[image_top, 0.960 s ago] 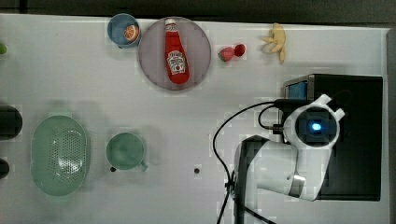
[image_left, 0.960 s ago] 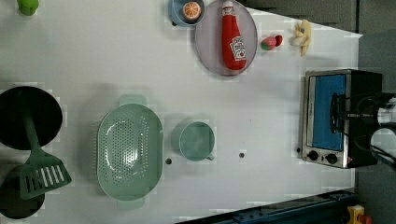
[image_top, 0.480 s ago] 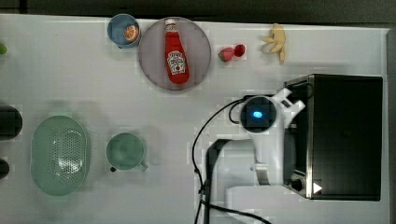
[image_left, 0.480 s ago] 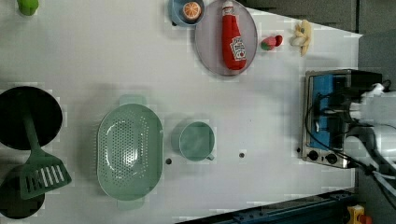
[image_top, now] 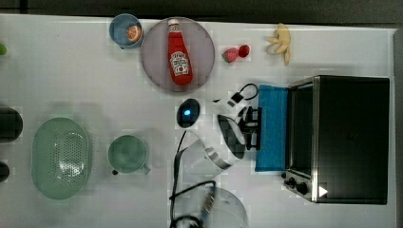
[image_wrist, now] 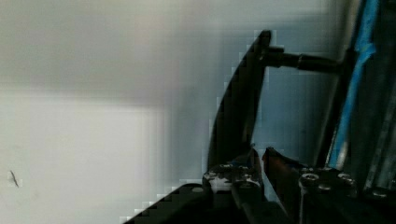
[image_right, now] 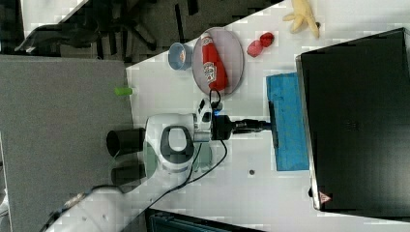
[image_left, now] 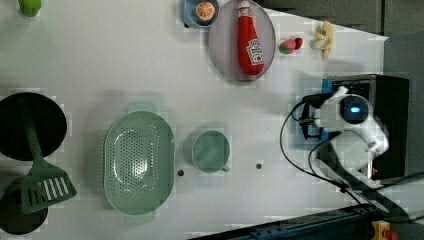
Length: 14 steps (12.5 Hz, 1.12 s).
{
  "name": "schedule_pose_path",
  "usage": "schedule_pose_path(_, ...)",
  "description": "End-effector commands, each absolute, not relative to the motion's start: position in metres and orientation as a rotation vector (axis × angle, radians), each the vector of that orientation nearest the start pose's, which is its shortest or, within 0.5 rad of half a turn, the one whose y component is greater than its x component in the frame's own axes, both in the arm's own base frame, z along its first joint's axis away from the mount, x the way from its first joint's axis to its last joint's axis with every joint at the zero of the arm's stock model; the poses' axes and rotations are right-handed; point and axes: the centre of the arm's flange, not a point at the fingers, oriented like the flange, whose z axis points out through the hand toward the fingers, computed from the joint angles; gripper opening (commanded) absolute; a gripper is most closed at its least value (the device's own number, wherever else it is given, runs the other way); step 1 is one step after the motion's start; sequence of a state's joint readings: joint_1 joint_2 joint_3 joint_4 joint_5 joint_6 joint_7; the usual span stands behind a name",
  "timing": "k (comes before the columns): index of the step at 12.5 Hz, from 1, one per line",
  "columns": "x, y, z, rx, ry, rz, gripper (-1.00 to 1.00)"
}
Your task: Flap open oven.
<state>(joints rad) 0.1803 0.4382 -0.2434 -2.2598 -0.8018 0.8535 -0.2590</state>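
One end effector (image_top: 255, 127) grips the oven (image_top: 349, 137) door's bar handle.

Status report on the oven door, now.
Gripper shut on door handle. Oven door flapped down, about level, blue glass up. Nothing lies under or against the door.

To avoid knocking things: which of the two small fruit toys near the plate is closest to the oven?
The yellow banana, lying near the oven in the top view; the red strawberry sits closer to the plate.
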Motion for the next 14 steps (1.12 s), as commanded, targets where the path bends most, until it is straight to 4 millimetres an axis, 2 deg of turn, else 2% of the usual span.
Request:
schedule_pose_path(1, 0.513, -0.027, 0.125, 2.489, -0.04, -0.135, -0.65)
schedule_pose_path(2, 0.515, -0.02, 0.113, 2.478, -0.03, -0.141, -0.65)
schedule_pose_path(3, 0.518, -0.018, 0.111, 2.442, -0.022, -0.158, -0.65)
schedule_pose_path(5, 0.528, -0.011, 0.119, 2.431, -0.023, -0.136, -0.65)
schedule_pose_path(6, 0.536, -0.007, 0.131, 2.456, -0.045, -0.099, -0.65)
schedule_pose_path(8, 0.551, -0.003, 0.169, 2.538, -0.18, -0.018, -0.65)
schedule_pose_path(11, 0.567, -0.003, 0.249, 2.666, -0.485, 0.093, -0.65)
schedule_pose_path(14, 0.569, -0.017, 0.328, 2.768, -0.815, 0.163, -0.65)
